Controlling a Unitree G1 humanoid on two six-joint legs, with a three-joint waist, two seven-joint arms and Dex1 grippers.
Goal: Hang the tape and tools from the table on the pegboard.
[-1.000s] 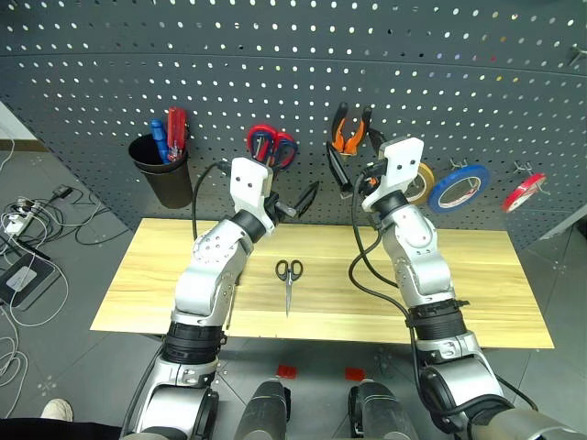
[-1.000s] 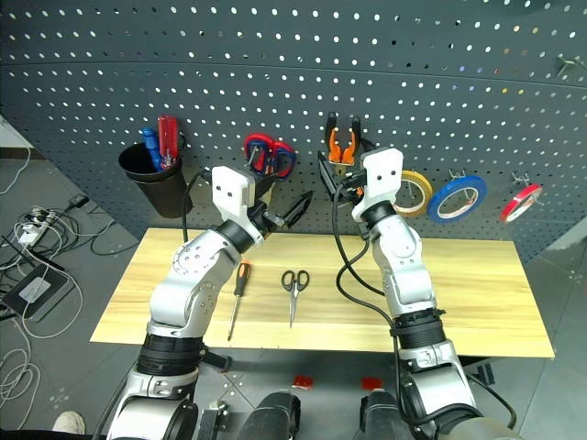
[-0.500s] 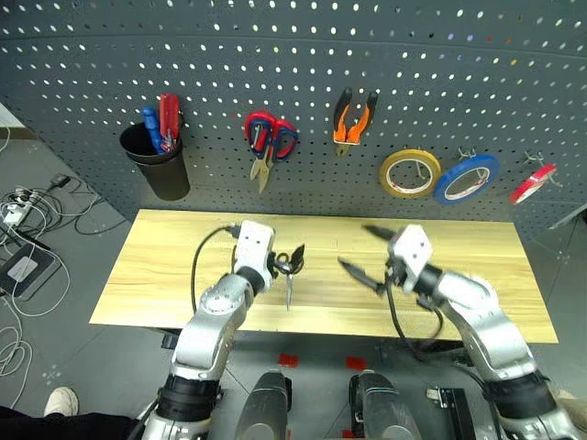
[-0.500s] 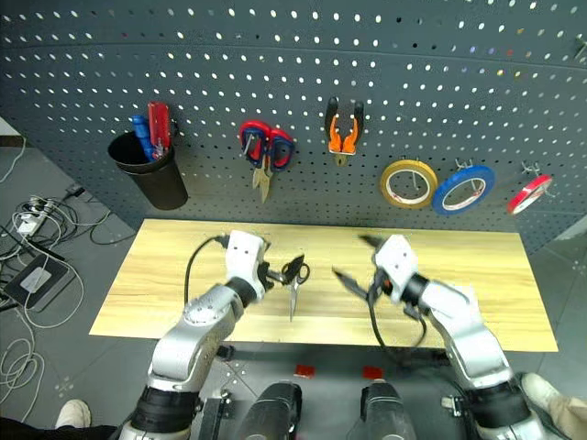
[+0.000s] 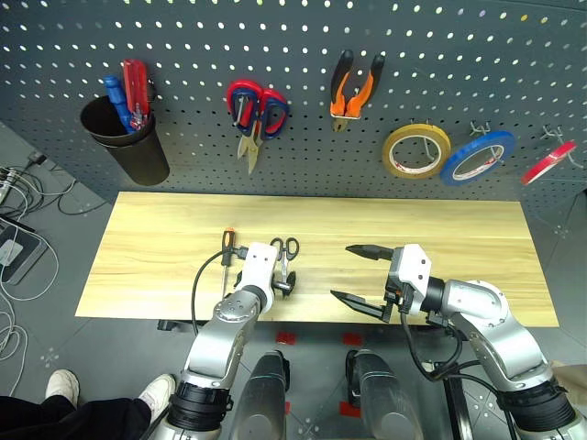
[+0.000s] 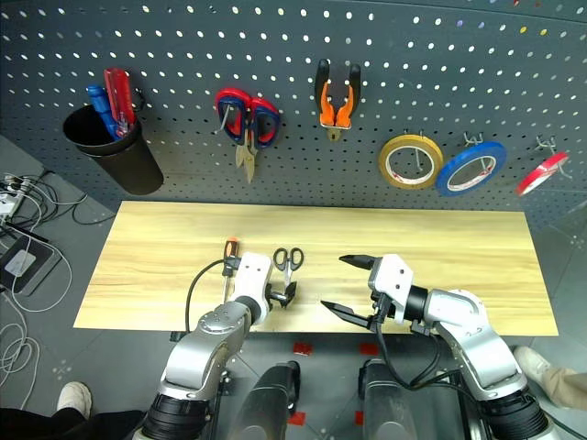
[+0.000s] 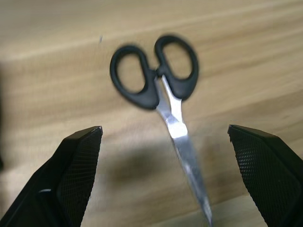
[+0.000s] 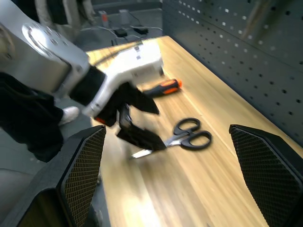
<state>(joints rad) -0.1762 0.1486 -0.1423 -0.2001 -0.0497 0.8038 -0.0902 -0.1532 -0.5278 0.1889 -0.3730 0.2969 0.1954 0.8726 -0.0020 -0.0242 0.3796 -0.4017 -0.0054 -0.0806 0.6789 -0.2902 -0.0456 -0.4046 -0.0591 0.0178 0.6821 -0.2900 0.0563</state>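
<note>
Small black-handled scissors (image 7: 161, 85) lie on the pale wood table (image 5: 459, 238), blades toward the front edge. My left gripper (image 5: 282, 280) hovers low over the blades, open, its fingertips (image 7: 80, 156) on either side of them with nothing gripped. An orange-and-black screwdriver (image 5: 227, 246) lies just left of the scissors. My right gripper (image 5: 347, 272) is open and empty, pointing left, to the right of the scissors near the front edge. On the pegboard (image 5: 183, 55) hang the orange-and-black pliers (image 5: 353, 87) and, at the far right, the red tape (image 5: 548, 162).
A black cup (image 5: 124, 147) holding red and blue tools hangs at the pegboard's left. Red and blue-handled snips (image 5: 249, 110), a yellow roll (image 5: 415, 151) and a blue roll (image 5: 477, 158) also hang there. Cables (image 5: 14, 238) lie on the floor to the left.
Both arms have come down from the pegboard. The left gripper sank to just above the scissors; the right gripper drew back toward the table's front edge and turned left. The camera tilted down.
</note>
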